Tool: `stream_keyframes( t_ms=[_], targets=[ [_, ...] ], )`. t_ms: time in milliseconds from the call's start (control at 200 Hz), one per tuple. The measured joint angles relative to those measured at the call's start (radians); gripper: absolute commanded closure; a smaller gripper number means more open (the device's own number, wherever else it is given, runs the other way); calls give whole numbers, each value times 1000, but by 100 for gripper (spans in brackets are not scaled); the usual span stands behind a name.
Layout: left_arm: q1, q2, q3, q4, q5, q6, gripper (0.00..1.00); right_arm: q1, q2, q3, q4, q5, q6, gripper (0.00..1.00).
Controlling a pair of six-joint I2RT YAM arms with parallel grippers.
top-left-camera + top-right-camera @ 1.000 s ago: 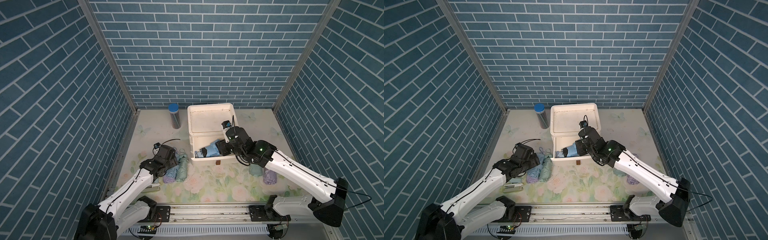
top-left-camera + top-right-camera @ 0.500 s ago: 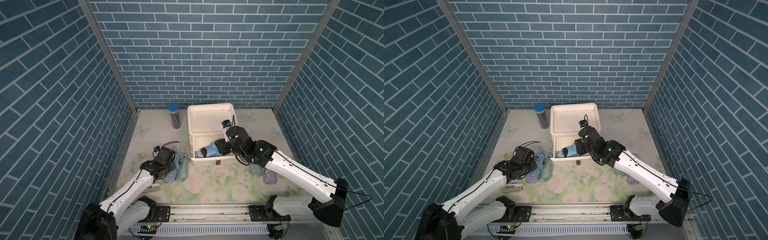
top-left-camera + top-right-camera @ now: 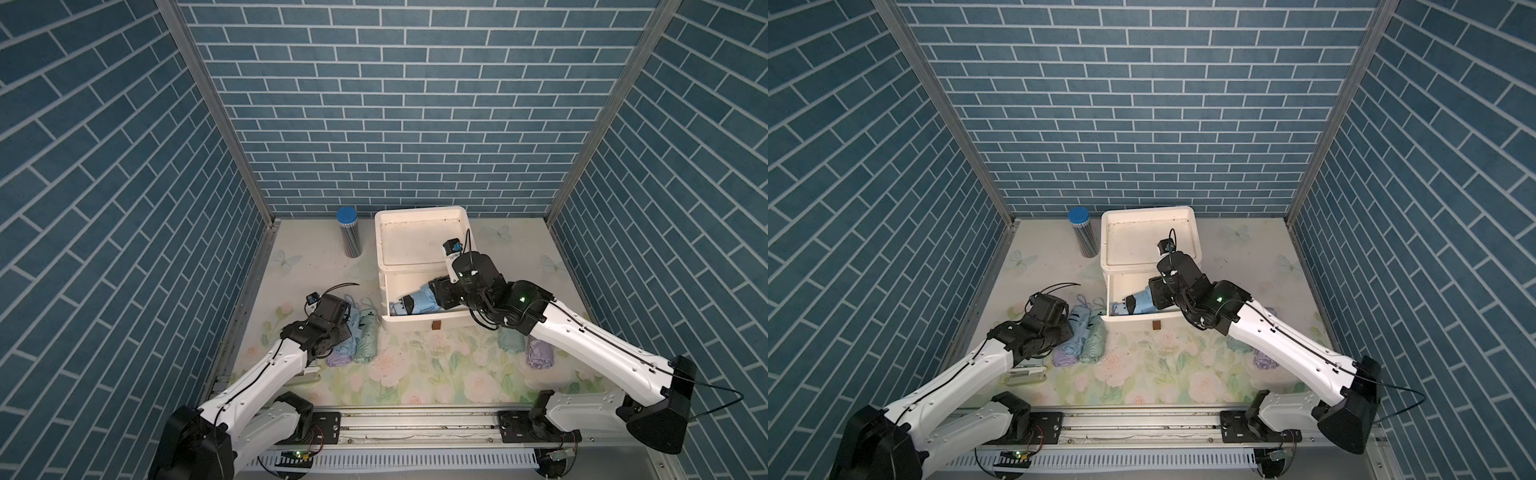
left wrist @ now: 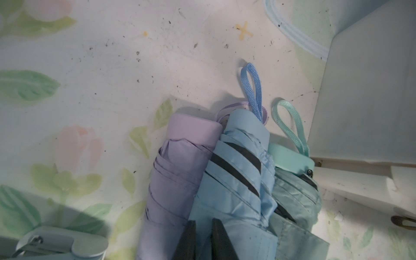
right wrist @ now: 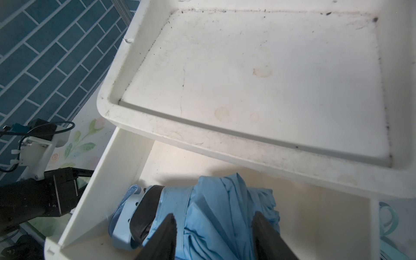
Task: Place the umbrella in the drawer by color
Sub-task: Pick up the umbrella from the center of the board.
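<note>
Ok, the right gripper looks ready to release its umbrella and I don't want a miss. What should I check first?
1. Right gripper closed on the held blue umbrella: ok.
2. Held blue umbrella inside the open drawer walls: ok.
3. Umbrella resting on the drawer floor: cannot tell.
4. Left arm outside the drawer: ok.
5. Left gripper firmly gripping the striped blue umbrella: cannot tell.

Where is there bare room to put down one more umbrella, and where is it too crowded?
Free: the mat in front of the drawer, between the three umbrellas and the two umbrellas; also the top tray. Crowded: the drawer, where the right gripper clasps the blue umbrella.
</note>
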Motion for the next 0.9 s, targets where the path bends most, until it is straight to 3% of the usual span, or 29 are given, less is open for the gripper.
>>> stream_keyframes(
  t_ms=[105,430,900],
  targets=[
    [0,-3,0,-16,4,-7,40,0,-3,0,1,0,0,44],
    [0,-35,0,-50,43,-25,45,0,-9,0,14,0,0,44],
    [0,-26,-40,14,64,-61,97,0,-9,0,21,-1,0,44]
  ],
)
